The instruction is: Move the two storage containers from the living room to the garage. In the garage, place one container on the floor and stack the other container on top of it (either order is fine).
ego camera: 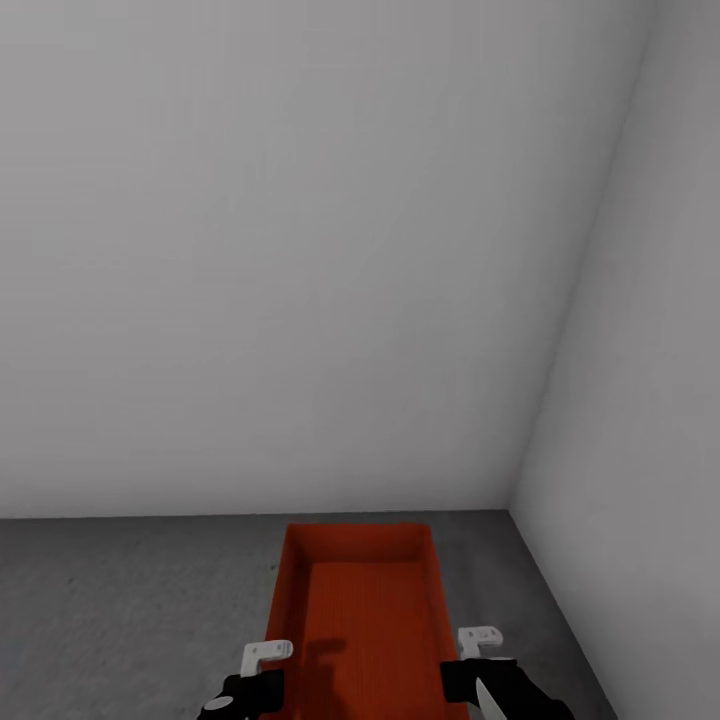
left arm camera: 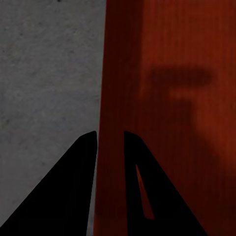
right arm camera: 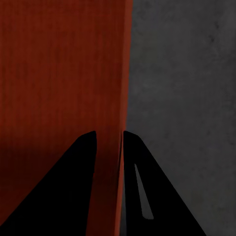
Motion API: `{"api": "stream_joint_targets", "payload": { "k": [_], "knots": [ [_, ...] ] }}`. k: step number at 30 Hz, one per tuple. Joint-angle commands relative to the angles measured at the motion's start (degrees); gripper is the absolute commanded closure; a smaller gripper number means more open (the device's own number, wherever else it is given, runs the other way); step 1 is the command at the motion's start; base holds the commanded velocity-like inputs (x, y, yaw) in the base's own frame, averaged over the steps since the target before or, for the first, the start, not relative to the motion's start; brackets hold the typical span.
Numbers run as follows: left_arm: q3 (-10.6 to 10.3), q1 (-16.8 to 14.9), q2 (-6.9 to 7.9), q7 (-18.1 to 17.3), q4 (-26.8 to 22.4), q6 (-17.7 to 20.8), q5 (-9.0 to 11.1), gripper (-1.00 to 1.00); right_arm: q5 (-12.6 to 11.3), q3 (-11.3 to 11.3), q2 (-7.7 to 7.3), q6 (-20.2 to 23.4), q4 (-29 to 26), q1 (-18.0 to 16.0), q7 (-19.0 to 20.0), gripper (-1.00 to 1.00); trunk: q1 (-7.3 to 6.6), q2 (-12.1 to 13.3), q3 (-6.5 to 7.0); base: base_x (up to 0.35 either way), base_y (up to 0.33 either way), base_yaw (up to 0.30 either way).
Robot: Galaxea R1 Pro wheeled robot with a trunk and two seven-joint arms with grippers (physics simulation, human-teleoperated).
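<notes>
One orange-red storage container [ego camera: 362, 610] lies lengthwise in front of me over the garage's dark grey floor [ego camera: 120, 600], its open top facing up. My left gripper [ego camera: 266, 655] straddles its left wall and my right gripper [ego camera: 480, 640] straddles its right wall. In the left wrist view the black fingers [left arm camera: 73, 196] of the left gripper [left arm camera: 110, 133] sit on either side of the ribbed wall [left arm camera: 113, 98], shut on it. The right wrist view has the right gripper [right arm camera: 109, 132] clamped the same way on the container's wall [right arm camera: 110, 98]. Whether the container rests on the floor or hangs just above it, I cannot tell.
A plain pale grey wall [ego camera: 300, 250] rises just beyond the container's far end. A second wall [ego camera: 640, 400] meets it at a corner on the right. Bare concrete stretches to the left of the container.
</notes>
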Motion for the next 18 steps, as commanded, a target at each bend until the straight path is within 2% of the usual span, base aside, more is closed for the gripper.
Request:
{"api": "stream_joint_targets", "payload": {
  "k": [1, 11, 18],
  "knots": [
    [-0.3, -0.1, 1.08, -2.4, 0.1, -0.2, -0.3, 1.0, 0.0, 1.8, -0.84, 0.4, -0.1, 0.0, 2.3, 1.0, -0.01, 0.0, -0.05, 0.0, 0.0, 0.0],
    [-0.3, -0.1, 1.08, -2.4, 0.1, -0.3, -0.2, 1.0, 0.0, 1.8, -0.84, 0.4, -0.1, 0.0, 2.3, 1.0, -0.01, 0.0, -0.05, 0.0, 0.0, 0.0],
    [-0.3, -0.1, 1.08, -2.4, 0.1, -0.3, -0.2, 1.0, 0.0, 1.8, -0.83, 0.4, -0.1, 0.0, 2.3, 1.0, 1.53, -2.8, -1.31, 0.0, 0.0, 0.0]
  ]
}}
